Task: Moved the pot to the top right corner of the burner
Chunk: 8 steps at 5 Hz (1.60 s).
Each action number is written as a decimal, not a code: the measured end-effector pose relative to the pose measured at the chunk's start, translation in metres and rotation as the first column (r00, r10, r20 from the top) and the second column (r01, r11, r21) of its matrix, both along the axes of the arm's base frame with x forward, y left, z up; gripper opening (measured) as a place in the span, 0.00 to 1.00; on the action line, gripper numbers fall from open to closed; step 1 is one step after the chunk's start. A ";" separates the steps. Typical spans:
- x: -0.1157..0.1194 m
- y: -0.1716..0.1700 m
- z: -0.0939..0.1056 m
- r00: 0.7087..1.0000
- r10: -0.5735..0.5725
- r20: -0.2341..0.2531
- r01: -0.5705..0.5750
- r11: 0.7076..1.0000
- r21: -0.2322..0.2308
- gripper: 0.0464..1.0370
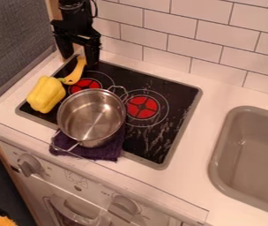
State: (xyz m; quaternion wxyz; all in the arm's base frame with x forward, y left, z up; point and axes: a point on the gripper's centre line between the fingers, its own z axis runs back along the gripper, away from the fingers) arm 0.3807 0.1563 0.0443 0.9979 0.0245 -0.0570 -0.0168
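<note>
The black gripper (79,58) hangs at the upper left, over the stove's back left corner, with its fingers apart. It is open and stands behind the pot, not touching it. The shiny metal pot (92,115) sits upright at the front left of the black stove top (180,99), partly covering the left red burner (84,84). One wire handle points to the back right, the other to the front left. Right of the pot is another red burner (142,107).
A yellow bell pepper (46,94) lies left of the pot. A banana-like yellow item (76,73) with a green end lies close below the gripper. Purple cloth (104,151) lies partly under the pot's front. The grey sink (220,154) is at the right, a tiled wall (213,48) behind.
</note>
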 end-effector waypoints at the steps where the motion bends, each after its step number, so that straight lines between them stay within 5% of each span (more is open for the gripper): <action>1: -0.004 -0.002 -0.017 0.999 0.000 -0.040 -0.001 1.000 -0.021 0.96; 2: -0.010 -0.012 -0.011 0.999 -0.018 -0.029 0.017 0.998 -0.055 0.96; 3: -0.026 -0.036 0.039 0.993 -0.095 0.072 0.096 0.995 -0.020 0.96; 4: -0.063 -0.069 0.062 0.979 -0.178 0.102 0.178 0.984 0.011 0.96; 6: -0.131 -0.107 0.028 0.964 -0.265 0.013 0.265 0.964 0.008 0.96; 8: -0.138 -0.150 0.007 0.927 -0.375 0.020 0.372 0.925 0.069 0.96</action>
